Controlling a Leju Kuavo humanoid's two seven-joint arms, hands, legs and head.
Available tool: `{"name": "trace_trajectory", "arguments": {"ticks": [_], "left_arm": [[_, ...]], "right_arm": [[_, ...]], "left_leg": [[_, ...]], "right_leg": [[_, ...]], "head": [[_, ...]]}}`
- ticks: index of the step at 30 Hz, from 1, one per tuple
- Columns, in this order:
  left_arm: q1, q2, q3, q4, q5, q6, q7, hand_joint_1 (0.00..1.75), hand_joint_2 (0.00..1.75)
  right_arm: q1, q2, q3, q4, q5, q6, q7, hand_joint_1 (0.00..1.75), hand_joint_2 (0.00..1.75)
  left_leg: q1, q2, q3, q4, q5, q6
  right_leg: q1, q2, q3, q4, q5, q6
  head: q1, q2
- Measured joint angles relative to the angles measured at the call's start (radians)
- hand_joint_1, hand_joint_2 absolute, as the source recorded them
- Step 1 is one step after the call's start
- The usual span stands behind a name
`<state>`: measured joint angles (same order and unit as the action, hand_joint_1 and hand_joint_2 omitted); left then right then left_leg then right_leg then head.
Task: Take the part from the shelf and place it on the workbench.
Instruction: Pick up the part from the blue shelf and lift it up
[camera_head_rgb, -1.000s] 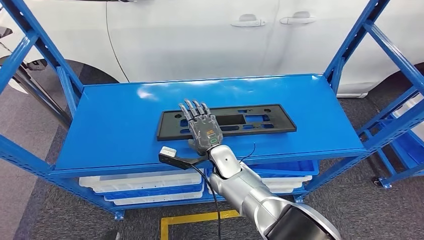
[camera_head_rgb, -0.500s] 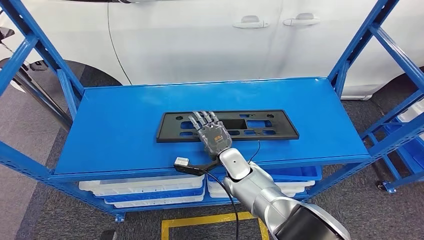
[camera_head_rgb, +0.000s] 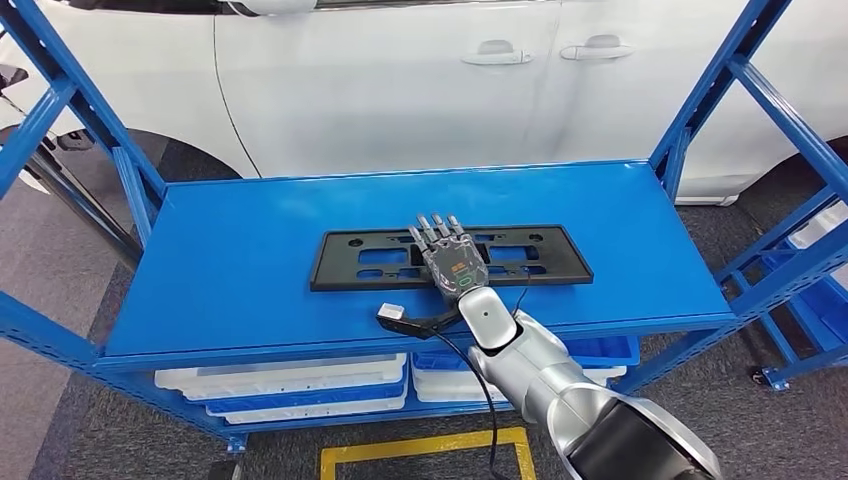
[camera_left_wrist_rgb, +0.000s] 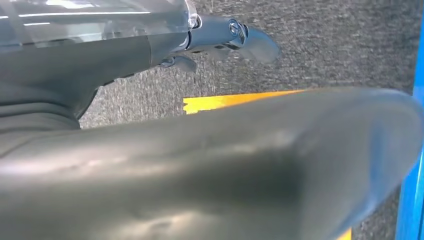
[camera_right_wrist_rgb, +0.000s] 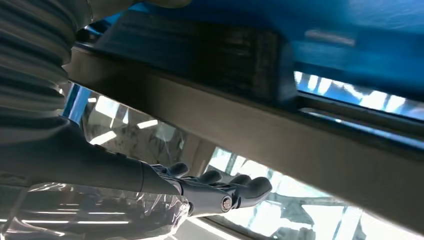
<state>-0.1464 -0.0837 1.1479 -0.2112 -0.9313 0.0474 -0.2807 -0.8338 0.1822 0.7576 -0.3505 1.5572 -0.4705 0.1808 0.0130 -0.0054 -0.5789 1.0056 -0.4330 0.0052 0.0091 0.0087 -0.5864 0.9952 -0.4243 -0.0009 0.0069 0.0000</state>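
The right hand (camera_head_rgb: 452, 262) lies flat, palm down, on the part (camera_head_rgb: 350, 258), its fingers (camera_head_rgb: 433, 232) stretched out side by side and pointing to 12 o'clock. It covers the part a little right of the middle, and the fingertips reach the far edge. I cannot tell whether the thumb has hooked under the near edge, so it is unclear if the hand has hold of the part or only rests on it. In the right wrist view the fingers (camera_right_wrist_rgb: 235, 189) stretch out nearly straight beside the dark edge of the part (camera_right_wrist_rgb: 300, 150).

The part is a long black frame with cut-outs. It lies flat on the top board of the blue shelf (camera_head_rgb: 230, 260), lengthwise from 9 to 3 o'clock, nearer the front edge than the back. From the wrist a black bracket with a small camera (camera_head_rgb: 392, 313) sticks out toward 9 o'clock, just over the board's front edge.

The left hand (camera_left_wrist_rgb: 230, 40) hangs over grey floor (camera_left_wrist_rgb: 340, 45) with a yellow line (camera_left_wrist_rgb: 225, 101); its fingers are curled loosely and hold nothing.

Below the top board sit white and blue bins (camera_head_rgb: 290, 380). Behind the shelf, at 12 o'clock, stands a white car (camera_head_rgb: 400, 80).
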Motion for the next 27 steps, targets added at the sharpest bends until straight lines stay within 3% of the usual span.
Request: {"name": "trace_trajectory", "arguments": {"ticks": [2,3,6,7,8,9,11,13,16,18,21,22,23,24,27], "left_arm": [[0.0,-0.001,0.0,0.0,0.0,0.001,0.0,0.0,0.0],[-0.001,-0.001,0.0,0.0,0.0,0.003,0.0,0.0,0.0],[-0.002,-0.001,0.0,0.0,0.0,0.006,0.001,0.0,0.0],[-0.002,-0.001,0.0,0.0,0.0,0.006,0.001,0.0,0.0],[-0.001,-0.001,0.0,0.0,0.0,0.006,0.001,0.0,0.0],[-0.002,-0.001,0.0,0.0,0.0,0.006,0.001,0.0,0.0],[-0.003,-0.001,0.0,0.0,0.0,0.006,0.0,0.0,0.0],[-0.005,-0.001,0.0,0.0,0.001,0.006,0.0,0.0,0.0],[-0.005,0.0,0.0,0.0,0.003,0.006,-0.001,0.0,0.0],[-0.006,0.0,0.0,0.0,0.005,0.006,-0.002,0.0,0.0],[-0.005,0.001,0.0,0.0,0.007,0.006,-0.002,0.0,0.0],[-0.004,0.001,0.0,0.0,0.007,0.006,-0.002,0.0,0.0],[-0.003,0.001,0.0,0.0,0.007,0.006,-0.002,0.0,0.0],[-0.003,0.001,0.0,0.0,0.007,0.006,-0.003,0.0,0.0],[-0.004,0.004,0.0,0.0,0.009,0.006,-0.007,0.0,0.0]], "right_arm": [[-0.002,-0.004,0.0,0.001,-0.005,0.008,0.002,1.31,1.75],[-0.003,-0.006,0.0,0.002,-0.01,0.014,0.001,1.75,1.75],[0.0,-0.009,0.0,0.009,-0.025,0.035,-0.013,1.75,1.75],[0.002,-0.01,0.0,0.011,-0.027,0.039,-0.017,1.75,1.75],[0.003,-0.01,0.0,0.012,-0.03,0.043,-0.021,1.75,1.75],[0.003,-0.01,-0.001,0.013,-0.032,0.046,-0.026,1.75,1.75],[0.001,-0.009,-0.002,0.014,-0.037,0.051,-0.033,1.75,1.75],[-0.001,-0.008,-0.004,0.014,-0.039,0.053,-0.036,1.75,1.75],[0.0,-0.006,-0.005,0.015,-0.039,0.052,-0.038,1.75,1.75],[0.0,-0.003,-0.006,0.015,-0.039,0.051,-0.039,1.75,1.75],[0.002,-0.001,-0.007,0.016,-0.04,0.051,-0.039,1.75,1.75],[0.003,0.0,-0.007,0.017,-0.04,0.051,-0.04,1.75,1.75],[0.003,0.0,-0.007,0.017,-0.04,0.05,-0.043,1.75,1.75],[0.004,0.0,-0.008,0.017,-0.04,0.049,-0.045,1.75,1.75],[0.003,0.002,-0.012,0.017,-0.041,0.046,-0.049,1.75,1.75]], "left_leg": [[0.002,0.001,0.001,-0.005,0.005,0.012],[0.004,0.002,0.001,-0.007,0.008,0.016],[0.004,0.003,-0.004,-0.007,0.01,0.021],[0.004,0.003,-0.005,-0.007,0.01,0.021],[0.004,0.003,-0.005,-0.007,0.01,0.021],[0.004,0.002,-0.004,-0.007,0.01,0.02],[0.003,0.001,-0.001,-0.007,0.01,0.017],[0.001,0.0,-0.001,-0.007,0.01,0.009],[0.0,-0.001,-0.002,-0.01,0.01,-0.009],[0.0,0.0,-0.015,0.021,-0.014,-0.018],[0.002,0.0,-0.102,0.208,-0.107,-0.027],[0.002,0.0,-0.129,0.264,-0.125,-0.028],[0.002,0.0,-0.141,0.284,-0.122,-0.029],[0.002,0.001,-0.131,0.262,-0.098,-0.029],[0.002,0.002,-0.039,0.065,-0.004,-0.023]], "right_leg": [[-0.003,-0.001,-0.006,0.018,-0.015,0.012],[-0.005,-0.002,-0.022,0.053,-0.037,0.017],[-0.013,-0.003,-0.117,0.253,-0.133,0.03],[-0.014,-0.003,-0.139,0.297,-0.145,0.032],[-0.015,-0.003,-0.141,0.301,-0.135,0.031],[-0.016,-0.003,-0.121,0.26,-0.108,0.029],[-0.014,-0.003,-0.046,0.11,-0.041,0.019],[-0.008,-0.004,0.001,0.01,-0.008,0.01],[-0.006,-0.004,0.005,-0.006,-0.003,-0.003],[-0.011,-0.005,0.011,-0.017,0.003,-0.014],[-0.011,-0.008,0.013,-0.021,0.003,-0.022],[-0.01,-0.008,0.013,-0.02,0.003,-0.023],[-0.009,-0.008,0.013,-0.019,0.001,-0.023],[-0.009,-0.008,0.014,-0.017,-0.001,-0.023],[-0.008,-0.007,0.015,-0.003,-0.012,-0.015]], "head": [[0.001,0.0],[0.003,0.0],[0.005,0.0],[0.005,0.0],[0.005,0.0],[0.005,0.0],[0.005,0.0],[0.004,0.0],[0.004,0.0],[0.003,0.0],[0.001,0.0],[0.001,0.0],[0.001,0.0],[0.001,0.0],[0.001,0.0]]}}
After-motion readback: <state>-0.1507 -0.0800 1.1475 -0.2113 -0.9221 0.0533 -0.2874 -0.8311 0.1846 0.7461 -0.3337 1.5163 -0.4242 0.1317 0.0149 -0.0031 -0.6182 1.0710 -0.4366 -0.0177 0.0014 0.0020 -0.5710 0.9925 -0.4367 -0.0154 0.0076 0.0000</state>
